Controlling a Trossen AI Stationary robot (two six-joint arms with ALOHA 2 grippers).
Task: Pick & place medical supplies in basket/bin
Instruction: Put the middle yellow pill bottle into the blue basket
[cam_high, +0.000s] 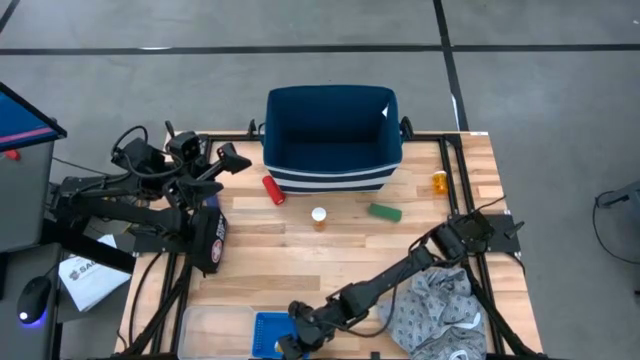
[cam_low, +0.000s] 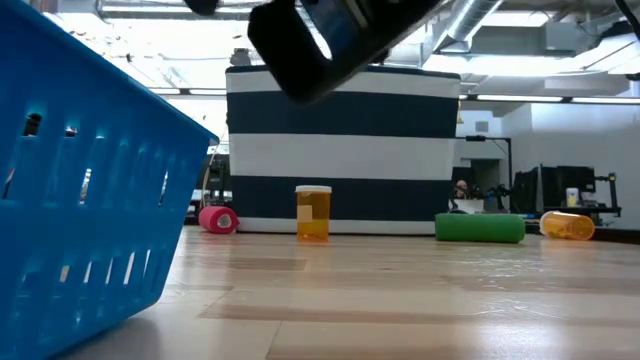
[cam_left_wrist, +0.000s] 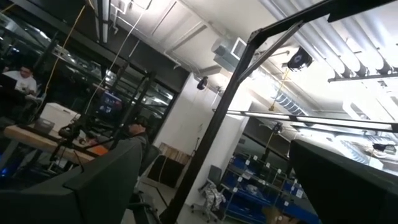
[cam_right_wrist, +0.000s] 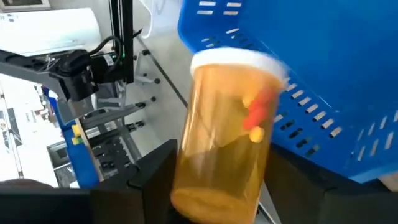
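My right gripper (cam_high: 298, 335) reaches to the table's near edge beside the small blue basket (cam_high: 267, 334) and is shut on an orange pill bottle (cam_right_wrist: 224, 130) with a white cap. The basket (cam_low: 80, 200) fills the left of the low view. A second white-capped orange bottle (cam_high: 318, 217) stands upright mid-table. A red cylinder (cam_high: 273, 190), a green oblong piece (cam_high: 384, 211) and another orange bottle (cam_high: 440, 182) lie on the wood near the navy striped tub (cam_high: 332, 140). My left gripper (cam_high: 228, 160) is open and raised at the table's left side. My right gripper pinches the orange bottle's body (cam_right_wrist: 205, 180) between its two fingers (cam_right_wrist: 155, 177), close to the bottle's bottom end. The bottle lies along the fingers, with its white cap (cam_right_wrist: 236, 59) pointing away from the wrist toward the blue basket (cam_right_wrist: 323, 74). It touches nothing else in view.
A crumpled grey cloth (cam_high: 440, 310) lies at the near right corner under my right arm. A clear flat tray (cam_high: 215, 328) sits left of the blue basket. The navy tub stands at the far edge. Bare wood lies between the tub and the basket.
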